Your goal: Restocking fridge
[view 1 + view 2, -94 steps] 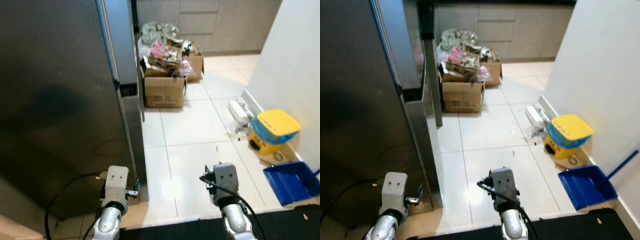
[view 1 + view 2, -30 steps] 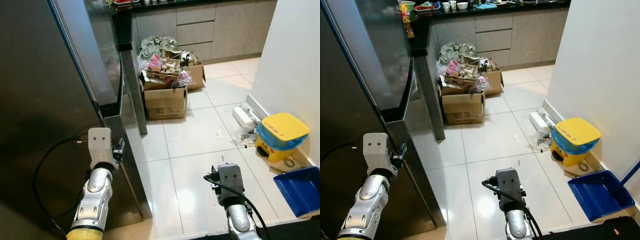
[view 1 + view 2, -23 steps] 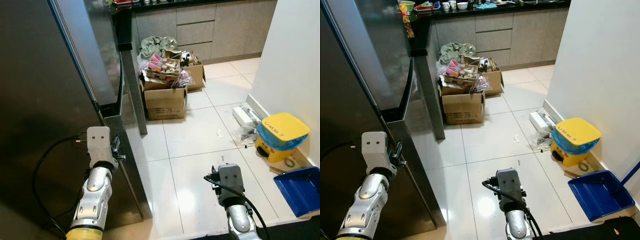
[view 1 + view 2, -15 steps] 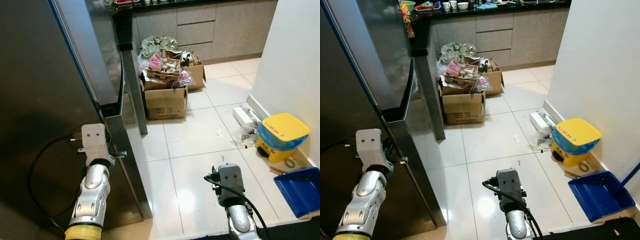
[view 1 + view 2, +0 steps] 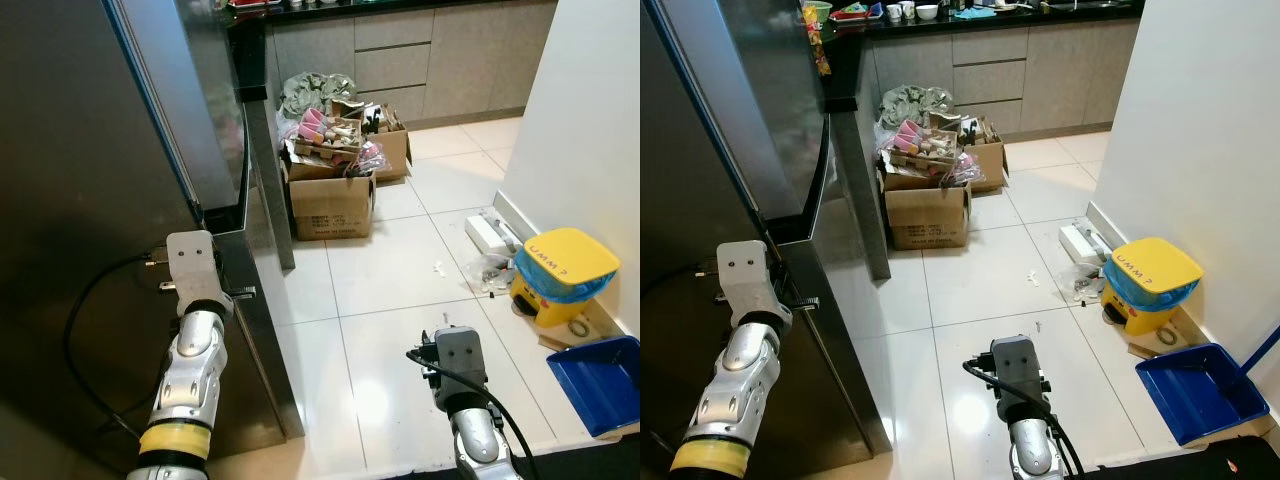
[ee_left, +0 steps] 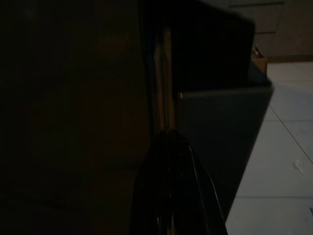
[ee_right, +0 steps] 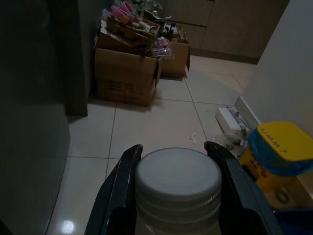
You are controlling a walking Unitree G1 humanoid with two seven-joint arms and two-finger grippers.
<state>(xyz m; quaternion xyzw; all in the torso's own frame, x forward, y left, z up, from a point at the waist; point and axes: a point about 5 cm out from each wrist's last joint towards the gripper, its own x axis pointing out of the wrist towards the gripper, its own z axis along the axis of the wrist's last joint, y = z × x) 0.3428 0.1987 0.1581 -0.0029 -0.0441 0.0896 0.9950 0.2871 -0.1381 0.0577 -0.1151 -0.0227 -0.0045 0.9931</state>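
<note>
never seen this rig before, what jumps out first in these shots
The tall dark steel fridge dominates the robot's left, with the left end effector at its door edge. The right end effector grips a white screw-capped bottle over the pale tiles. Ahead sit overstuffed cardboard boxes; a yellow-lidded bin stands by the right wall.

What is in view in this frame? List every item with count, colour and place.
fridge: one, dark steel, robot's left.
cardboard boxes: two, brown, heaped with clutter, beyond the fridge.
cabinets: grey, far wall.
bin: one, yellow lid, by the white wall.
dustpan: one, blue, nearer than the bin.
jar: one, white screw cap, in the right gripper.
left gripper: fingers together at the fridge door edge.
right gripper: low, over the tiles.
</note>
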